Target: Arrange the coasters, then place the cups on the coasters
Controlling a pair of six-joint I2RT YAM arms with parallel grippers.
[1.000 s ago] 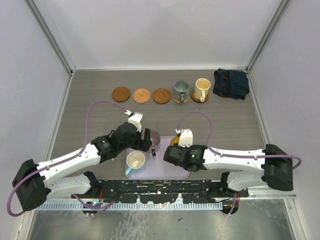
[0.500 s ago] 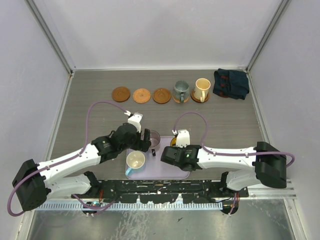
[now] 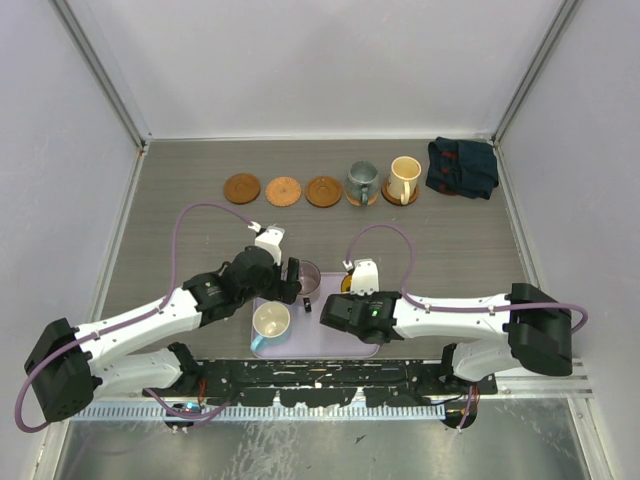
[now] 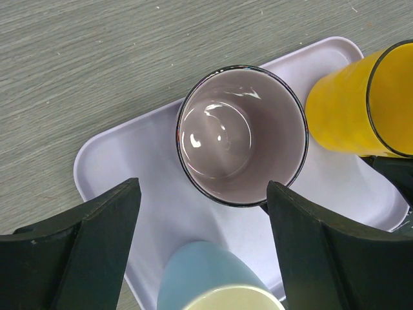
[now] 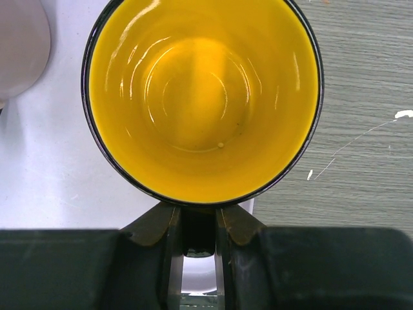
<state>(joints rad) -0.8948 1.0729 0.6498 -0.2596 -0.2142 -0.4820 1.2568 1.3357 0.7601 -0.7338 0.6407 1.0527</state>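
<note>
Cup placement is judged to be the step in hand. Five coasters (image 3: 283, 190) are laid in a row along the far part of the tabletop (image 3: 450, 240). The two at the right end are already topped by the grey-teal mug (image 3: 361, 181) and the cream-beige mug (image 3: 404, 179). Three coasters are bare, and three mugs are found on the lavender tray (image 4: 110, 161) at the near edge, between the arms.

The yellow-orange mug (image 5: 203, 97) is stood upright at the tray's right edge. Its dark handle (image 5: 199, 234) is pinched between the narrowed jaws of the right gripper (image 5: 199, 250), and the finger pads appear to be pressed to either side of it. The next move is thought to call for a straight lift clear of the tray, with the purple-grey mug (image 4: 240, 134) just beside it not to be knocked. A carry to the nearest bare coaster and a centred set-down would then be needed.

The left gripper (image 4: 203, 188) is spread wide and nothing is held by it. Its fingers are placed short of the purple-grey mug, apart from its wall. The cream and light-blue mug (image 4: 213, 278) is seen at the tray's near part, untouched.
</note>
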